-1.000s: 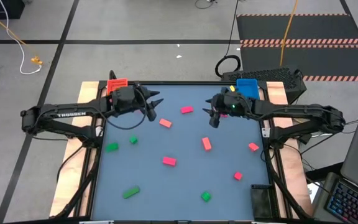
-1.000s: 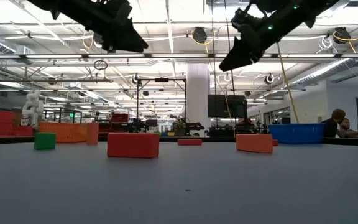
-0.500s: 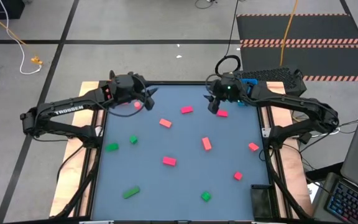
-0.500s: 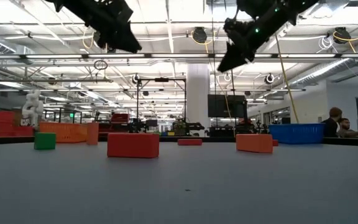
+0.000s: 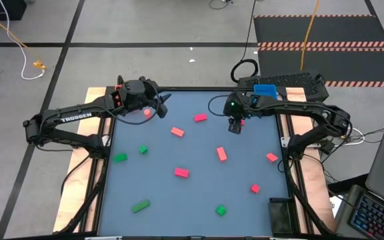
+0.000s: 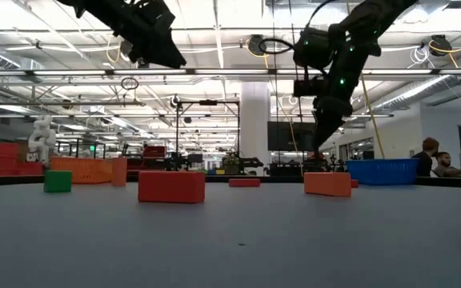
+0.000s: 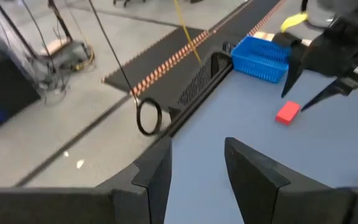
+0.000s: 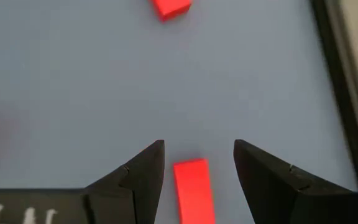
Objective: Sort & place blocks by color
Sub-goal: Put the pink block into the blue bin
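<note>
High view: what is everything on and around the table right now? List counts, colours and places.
Green blocks: four, green; two at the table's left, two along the near edge.
Red and pink blocks: eight, salmon-red to hot pink; scattered over the far and middle table, one below the right fingers.
Blue tray: one, far right corner.
Red tray: one, far left corner, partly behind the left arm.
Dark tray: one, near right corner.
Table: one, grey-blue top.
Left gripper: open, raised over the far left.
Right gripper: open, pointing down over a red block.
</note>
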Controlling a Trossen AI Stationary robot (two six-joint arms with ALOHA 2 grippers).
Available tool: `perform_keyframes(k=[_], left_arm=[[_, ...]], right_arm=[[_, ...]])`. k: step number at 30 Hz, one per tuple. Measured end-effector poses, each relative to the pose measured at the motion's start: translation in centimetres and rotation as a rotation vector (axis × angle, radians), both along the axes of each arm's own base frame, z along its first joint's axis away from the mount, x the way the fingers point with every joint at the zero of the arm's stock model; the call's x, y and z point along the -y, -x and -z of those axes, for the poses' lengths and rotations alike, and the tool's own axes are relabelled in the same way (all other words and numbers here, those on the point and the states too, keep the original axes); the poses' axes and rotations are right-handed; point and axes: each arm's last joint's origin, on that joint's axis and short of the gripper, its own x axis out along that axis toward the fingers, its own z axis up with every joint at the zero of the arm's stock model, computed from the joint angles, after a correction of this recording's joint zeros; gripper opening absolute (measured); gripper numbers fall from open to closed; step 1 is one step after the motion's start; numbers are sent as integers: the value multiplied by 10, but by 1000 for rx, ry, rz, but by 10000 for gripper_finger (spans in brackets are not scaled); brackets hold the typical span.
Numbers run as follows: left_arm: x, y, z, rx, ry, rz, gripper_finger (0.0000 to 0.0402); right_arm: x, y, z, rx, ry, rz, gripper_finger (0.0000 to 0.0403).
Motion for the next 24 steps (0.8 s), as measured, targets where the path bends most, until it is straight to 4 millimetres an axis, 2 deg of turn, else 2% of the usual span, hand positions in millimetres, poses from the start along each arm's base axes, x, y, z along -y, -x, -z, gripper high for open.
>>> perform_keyframes(k=[10, 15, 24], left_arm=[[0, 1, 2, -46, -30, 19, 149], [0, 1, 1, -53, -52, 28, 150], [0, -1, -4, -29, -101, 39, 149]], right_arm=[[-3, 21, 28, -102, -66, 42, 189], [-6, 25, 42, -84, -76, 32, 189], [-1, 28, 50, -41, -20, 50, 190]])
